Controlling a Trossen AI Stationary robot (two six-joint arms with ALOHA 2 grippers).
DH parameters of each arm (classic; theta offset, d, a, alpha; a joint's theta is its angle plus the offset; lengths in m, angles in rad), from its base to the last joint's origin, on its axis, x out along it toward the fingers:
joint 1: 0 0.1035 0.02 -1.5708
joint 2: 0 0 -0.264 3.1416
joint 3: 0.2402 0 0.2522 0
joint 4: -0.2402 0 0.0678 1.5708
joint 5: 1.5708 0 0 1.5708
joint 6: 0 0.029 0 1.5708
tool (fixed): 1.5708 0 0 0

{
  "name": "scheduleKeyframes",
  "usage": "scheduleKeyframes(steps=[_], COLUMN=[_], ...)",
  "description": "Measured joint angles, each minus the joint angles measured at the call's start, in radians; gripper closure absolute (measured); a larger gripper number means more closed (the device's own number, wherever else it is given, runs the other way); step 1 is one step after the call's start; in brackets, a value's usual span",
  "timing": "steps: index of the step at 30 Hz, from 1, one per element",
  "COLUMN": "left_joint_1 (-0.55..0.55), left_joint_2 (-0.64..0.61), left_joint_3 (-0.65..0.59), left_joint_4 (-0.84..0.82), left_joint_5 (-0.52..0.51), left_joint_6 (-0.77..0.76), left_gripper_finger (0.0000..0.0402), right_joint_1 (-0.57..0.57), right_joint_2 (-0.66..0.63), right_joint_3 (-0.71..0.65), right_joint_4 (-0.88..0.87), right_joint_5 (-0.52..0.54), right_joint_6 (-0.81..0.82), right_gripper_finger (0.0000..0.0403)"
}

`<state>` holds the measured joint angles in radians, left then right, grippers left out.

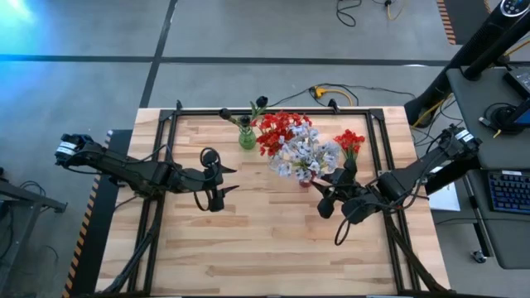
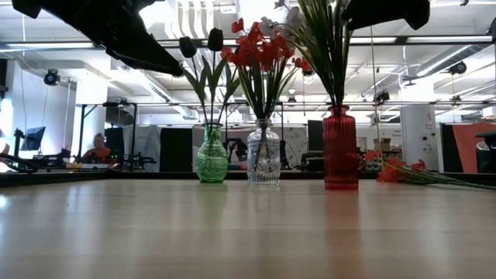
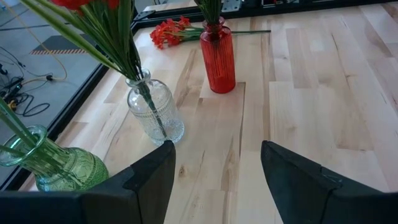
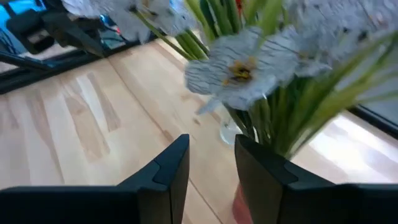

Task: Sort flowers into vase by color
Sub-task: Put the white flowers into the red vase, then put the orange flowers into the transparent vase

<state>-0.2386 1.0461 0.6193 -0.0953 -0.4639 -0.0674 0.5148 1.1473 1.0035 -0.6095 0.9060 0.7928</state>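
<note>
High view: three vases in a row, not all flowers sorted.
Right gripper (image 1: 330, 193) beside white flowers (image 1: 303, 154), fingers slightly apart, empty; left gripper (image 1: 225, 180) spread, waiting.

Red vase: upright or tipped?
Upright. The red vase stands on its base on the table, green stems rising straight from its mouth.

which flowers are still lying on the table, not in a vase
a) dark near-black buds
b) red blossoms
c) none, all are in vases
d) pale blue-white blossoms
b: a red spray lies flat on the table beyond the red vase, clear in the left wrist view, while the dark buds stand in the green vase and the pale blossoms stand in the red vase.
</note>
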Motion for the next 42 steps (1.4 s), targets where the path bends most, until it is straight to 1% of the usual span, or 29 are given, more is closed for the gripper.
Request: scheduleKeyframes(steps=[10, 15, 17, 22, 27, 30, 33, 38, 40, 42], left_joint_1=[0.0, 0.0, 0.0, -0.001, -0.002, -0.002, -0.002, -0.003, -0.003, -0.003], left_joint_2=[0.0, 0.0, 0.0, 0.0, 0.0, 0.0, 0.0, 0.0, 0.0, 0.0], left_joint_3=[0.005, 0.02, 0.032, 0.078, 0.156, 0.199, 0.239, 0.3, 0.332, 0.364], left_joint_4=[0.006, 0.007, 0.008, -0.001, -0.084, -0.132, -0.161, -0.197, -0.248, -0.306], left_joint_5=[0.0, 0.001, 0.001, 0.001, 0.001, 0.0, -0.005, -0.085, -0.124, -0.161], left_joint_6=[0.0, -0.004, -0.004, 0.041, 0.073, 0.102, 0.14, 0.191, 0.194, 0.192], left_gripper_finger=[0.0182, 0.0182, 0.0182, 0.0182, 0.0182, 0.0182, 0.0182, 0.0182, 0.0182, 0.0182], right_joint_1=[0.003, 0.004, 0.006, 0.012, 0.013, 0.013, 0.009, 0.008, 0.008, 0.008], right_joint_2=[0.0, 0.0, 0.0, 0.001, 0.001, 0.001, 0.001, 0.001, 0.001, 0.001], right_joint_3=[0.077, 0.097, 0.097, 0.066, 0.034, 0.006, -0.016, -0.073, -0.101, -0.13], right_joint_4=[-0.294, -0.441, -0.498, -0.549, -0.568, -0.576, -0.647, -0.774, -0.765, -0.718], right_joint_5=[-0.134, -0.209, -0.222, -0.239, -0.29, -0.359, -0.45, -0.581, -0.593, -0.597], right_joint_6=[0.163, 0.27, 0.318, 0.391, 0.505, 0.573, 0.681, 0.852, 0.878, 0.883], right_gripper_finger=[0.0298, 0.0296, 0.0296, 0.0301, 0.0307, 0.0305, 0.0297, 0.0277, 0.0267, 0.0256])
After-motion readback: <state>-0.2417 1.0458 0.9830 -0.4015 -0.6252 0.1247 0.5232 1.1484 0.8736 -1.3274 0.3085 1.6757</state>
